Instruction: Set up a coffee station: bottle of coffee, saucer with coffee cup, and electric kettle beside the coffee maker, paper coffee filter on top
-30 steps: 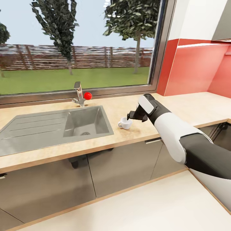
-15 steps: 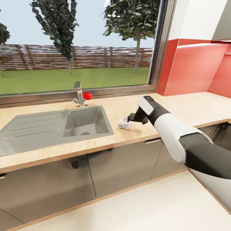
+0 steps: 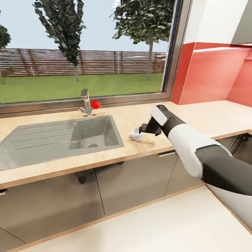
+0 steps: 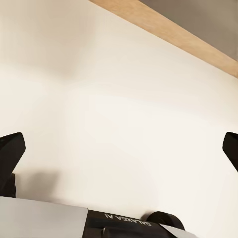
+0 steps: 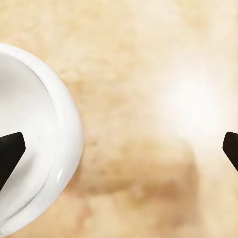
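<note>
A white coffee cup (image 3: 135,134) stands on the beige countertop (image 3: 196,119), just right of the sink. My right gripper (image 3: 142,128) hovers right over the cup's right side, open. In the right wrist view the cup (image 5: 34,148) sits under one dark fingertip (image 5: 11,151), which hangs over its rim and inside, while the other fingertip (image 5: 231,148) is over bare counter. My left gripper (image 4: 121,151) is open above the pale floor, with nothing between its fingers. The coffee maker, coffee bottle, filter, saucer and kettle are out of view.
A steel sink (image 3: 52,140) with a drainboard lies left of the cup, its faucet (image 3: 85,105) with a red knob behind it. A window runs along the back and a red backsplash (image 3: 210,77) covers the right corner. Grey cabinet fronts (image 3: 133,182) stand below.
My right gripper has sunk slightly and closed in on the cup. The cup has not moved.
</note>
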Tool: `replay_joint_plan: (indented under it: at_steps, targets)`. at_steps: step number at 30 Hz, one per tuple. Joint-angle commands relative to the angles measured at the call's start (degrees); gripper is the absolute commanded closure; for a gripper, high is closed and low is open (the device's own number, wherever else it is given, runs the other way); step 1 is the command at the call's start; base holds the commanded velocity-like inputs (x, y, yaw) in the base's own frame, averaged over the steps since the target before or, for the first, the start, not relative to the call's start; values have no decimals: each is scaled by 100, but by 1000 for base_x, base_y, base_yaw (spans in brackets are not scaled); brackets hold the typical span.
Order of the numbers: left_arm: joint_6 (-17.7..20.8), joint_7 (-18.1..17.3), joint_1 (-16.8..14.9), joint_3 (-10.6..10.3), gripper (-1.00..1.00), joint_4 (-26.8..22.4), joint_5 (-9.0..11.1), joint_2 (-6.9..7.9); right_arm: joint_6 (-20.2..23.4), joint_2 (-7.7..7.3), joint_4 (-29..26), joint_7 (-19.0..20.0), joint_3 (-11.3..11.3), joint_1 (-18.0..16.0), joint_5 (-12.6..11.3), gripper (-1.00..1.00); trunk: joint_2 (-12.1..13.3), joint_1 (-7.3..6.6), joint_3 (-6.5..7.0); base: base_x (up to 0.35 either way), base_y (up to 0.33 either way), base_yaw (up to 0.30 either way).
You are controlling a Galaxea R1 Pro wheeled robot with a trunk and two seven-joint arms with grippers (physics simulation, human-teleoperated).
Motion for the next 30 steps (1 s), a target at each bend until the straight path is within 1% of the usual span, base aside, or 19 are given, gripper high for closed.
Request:
replay_joint_plan:
  at_steps: [1,6,7,30]
  targets:
    - [-23,-21,-4,9,-100,8,-3,1,15,-2,-6,-43,40,-3,-61,-100,-3,0,-5,0,0,0]
    - [-23,-21,-4,9,-100,8,-2,1,15,-5,-5,-42,40,-3,-61,-100,-3,0,-5,0,0,0]
    - [-23,-21,-4,9,-100,8,-3,1,15,-5,-5,-41,40,-3,-61,100,-3,0,-5,0,0,0]
    - [-15,-30,-4,9,-100,8,0,1,15,-2,-5,-35,40,-3,-61,100,-3,0,-5,0,0,0]
